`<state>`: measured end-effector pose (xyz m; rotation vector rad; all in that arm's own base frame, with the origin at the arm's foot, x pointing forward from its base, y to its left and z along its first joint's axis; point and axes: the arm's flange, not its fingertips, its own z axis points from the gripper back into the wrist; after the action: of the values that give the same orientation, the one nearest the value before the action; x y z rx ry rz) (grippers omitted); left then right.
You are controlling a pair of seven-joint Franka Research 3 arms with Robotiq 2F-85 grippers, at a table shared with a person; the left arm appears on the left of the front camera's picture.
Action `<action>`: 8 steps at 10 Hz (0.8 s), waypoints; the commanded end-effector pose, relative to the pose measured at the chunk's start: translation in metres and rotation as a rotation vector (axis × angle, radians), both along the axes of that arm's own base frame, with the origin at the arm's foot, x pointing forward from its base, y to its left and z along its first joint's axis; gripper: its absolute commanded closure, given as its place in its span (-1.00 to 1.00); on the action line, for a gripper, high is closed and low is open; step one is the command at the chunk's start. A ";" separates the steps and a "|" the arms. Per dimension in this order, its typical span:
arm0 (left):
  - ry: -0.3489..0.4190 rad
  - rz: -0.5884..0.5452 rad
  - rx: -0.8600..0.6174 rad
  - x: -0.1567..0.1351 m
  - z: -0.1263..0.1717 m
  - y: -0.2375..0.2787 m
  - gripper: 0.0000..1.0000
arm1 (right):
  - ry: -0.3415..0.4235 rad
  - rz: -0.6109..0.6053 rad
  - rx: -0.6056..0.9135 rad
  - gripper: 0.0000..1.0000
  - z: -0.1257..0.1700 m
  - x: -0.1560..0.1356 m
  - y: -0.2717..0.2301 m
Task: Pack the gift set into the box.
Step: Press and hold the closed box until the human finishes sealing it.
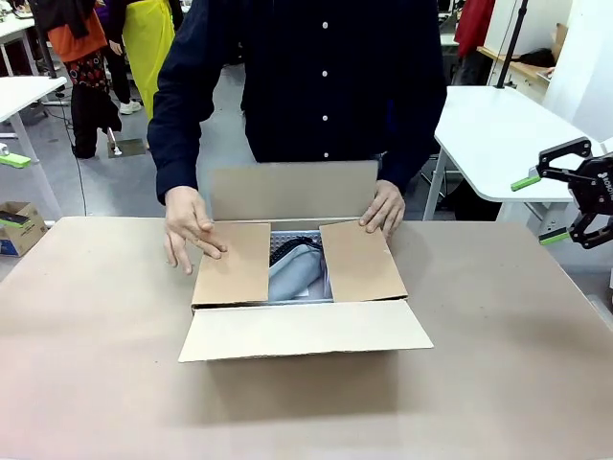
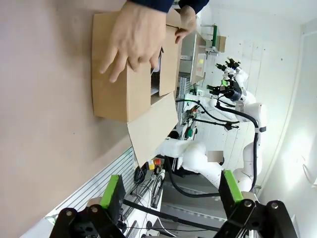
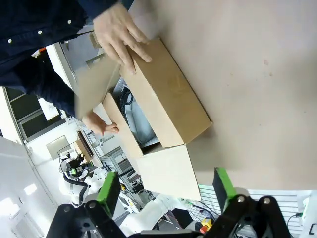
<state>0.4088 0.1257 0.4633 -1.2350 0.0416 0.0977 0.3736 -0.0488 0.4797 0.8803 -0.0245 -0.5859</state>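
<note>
The box (image 1: 299, 287) stands mid-table, its far flap upright and its near flap lying out flat. A person's hands (image 1: 188, 228) press the two side flaps inward. Through the gap between the flaps I see the grey pouch (image 1: 297, 273) lying in the white perforated basket (image 1: 281, 246); the small white carton is hidden. My right gripper (image 1: 538, 209) hangs open at the right edge, well clear of the box. From its wrist, the right gripper (image 3: 166, 191) is open to the side of the box (image 3: 168, 99). My left gripper (image 2: 171, 193) is open and empty, far from the box (image 2: 126, 79).
The brown table (image 1: 498, 364) has free room on both sides of the box. A small brown carton (image 1: 19, 227) sits on the floor at far left. White tables (image 1: 498, 134) stand behind the person.
</note>
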 end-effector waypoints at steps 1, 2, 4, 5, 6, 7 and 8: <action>0.007 0.004 0.007 -0.003 0.000 -0.001 -1.00 | -0.010 0.019 -0.008 -1.00 -0.001 -0.001 -0.002; 0.007 0.004 0.007 -0.003 0.000 -0.001 -1.00 | -0.010 0.019 -0.008 -1.00 -0.001 -0.001 -0.002; 0.007 0.004 0.007 -0.003 0.000 -0.001 -1.00 | -0.010 0.019 -0.008 -1.00 -0.001 -0.001 -0.002; 0.007 0.004 0.007 -0.003 0.000 -0.001 -1.00 | -0.010 0.019 -0.008 -1.00 -0.001 -0.001 -0.002; 0.007 0.004 0.007 -0.003 0.000 -0.001 -1.00 | -0.010 0.019 -0.008 -1.00 -0.001 -0.001 -0.002; 0.007 0.004 0.007 -0.003 0.000 -0.001 -1.00 | -0.010 0.019 -0.008 -1.00 -0.001 -0.001 -0.002; 0.007 0.004 0.007 -0.003 0.000 -0.001 -1.00 | -0.010 0.019 -0.008 -1.00 -0.001 -0.001 -0.002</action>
<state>0.4088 0.1257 0.4633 -1.2350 0.0416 0.0977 0.3736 -0.0488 0.4797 0.8803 -0.0243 -0.5858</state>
